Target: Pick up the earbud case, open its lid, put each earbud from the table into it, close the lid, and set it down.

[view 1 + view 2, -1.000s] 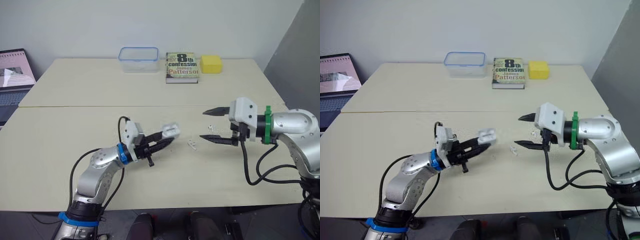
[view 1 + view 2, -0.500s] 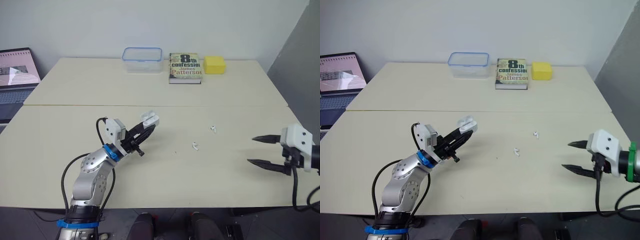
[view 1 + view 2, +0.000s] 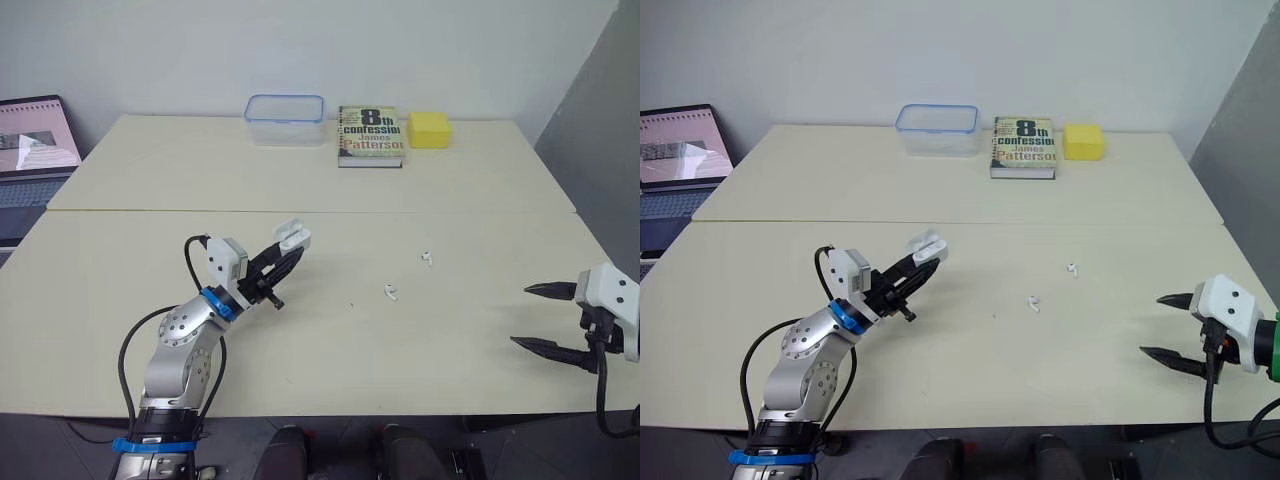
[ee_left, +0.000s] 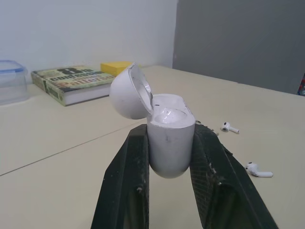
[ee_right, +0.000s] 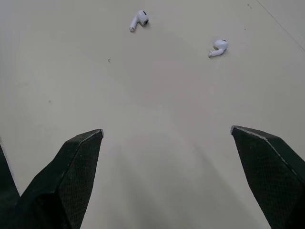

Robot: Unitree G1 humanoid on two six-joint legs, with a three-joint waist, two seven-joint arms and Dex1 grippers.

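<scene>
I read the left claw (image 3: 283, 252) clamped on the case (image 3: 292, 237), lid open, left of frame centre. The right claw (image 3: 536, 318) is spread and empty at lower right. The near earbud (image 3: 391, 293) and far earbud (image 3: 427, 257) lie mid-frame on the table (image 3: 150, 180), up-left of the right claw. I judge the free right arm should fetch them.

Two pale beige tabletops (image 3: 450, 180) meet at a seam mid-frame, a plain white wall (image 3: 150, 50) runs across the top, a grey panel (image 3: 600, 90) stands upper right, and dark floor (image 3: 55, 450) shows lower left.
</scene>
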